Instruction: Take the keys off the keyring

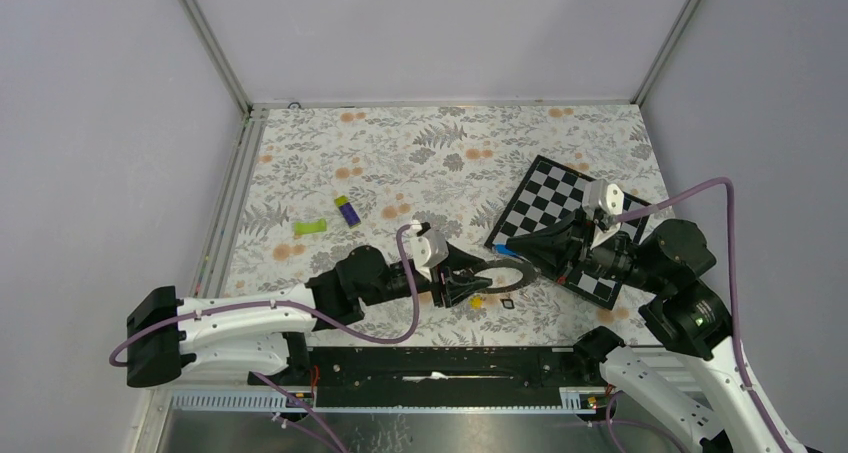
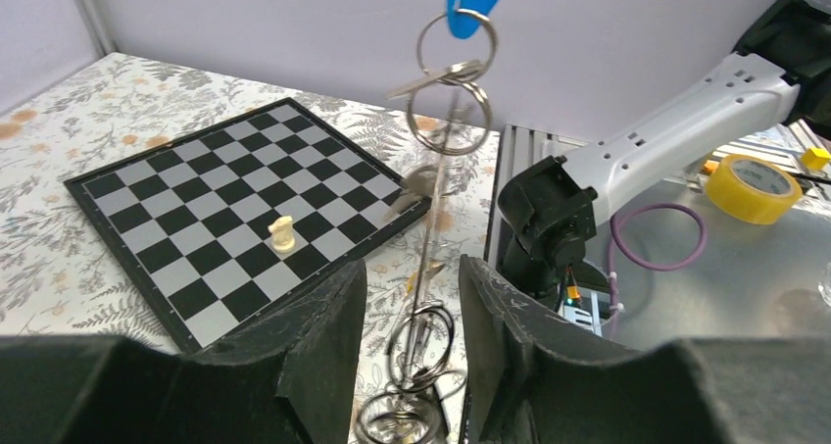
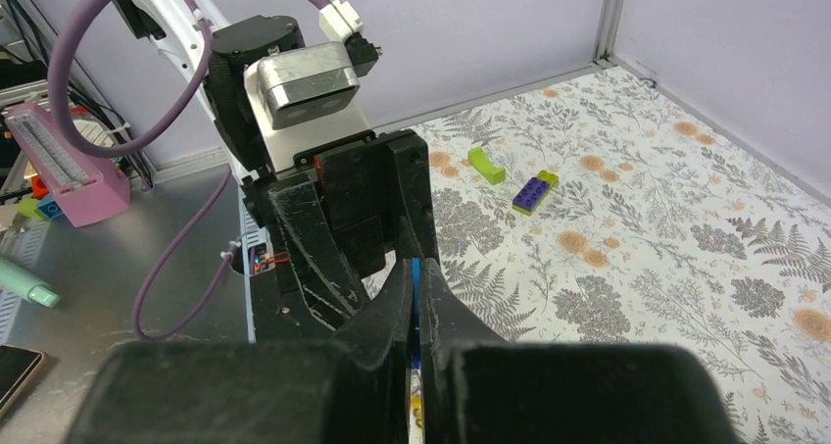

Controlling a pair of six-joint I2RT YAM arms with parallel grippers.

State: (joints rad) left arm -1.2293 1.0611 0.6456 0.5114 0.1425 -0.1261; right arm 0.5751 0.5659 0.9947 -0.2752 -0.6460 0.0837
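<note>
The grey keyring hangs between my two grippers high above the table. In the left wrist view the keyring shows edge-on as a thin line, with small split rings and a silver key threaded on it. My right gripper is shut on the blue tag at the top of the bunch; the blue tag shows as a sliver in the right gripper. My left gripper is open, its fingers either side of the lower rings without touching. A yellow key lies under the left gripper.
A chessboard lies at the right, under the right arm, with a white chess piece on it. A green brick and a purple-and-green block lie at the left middle. A yellow tape roll sits off the table.
</note>
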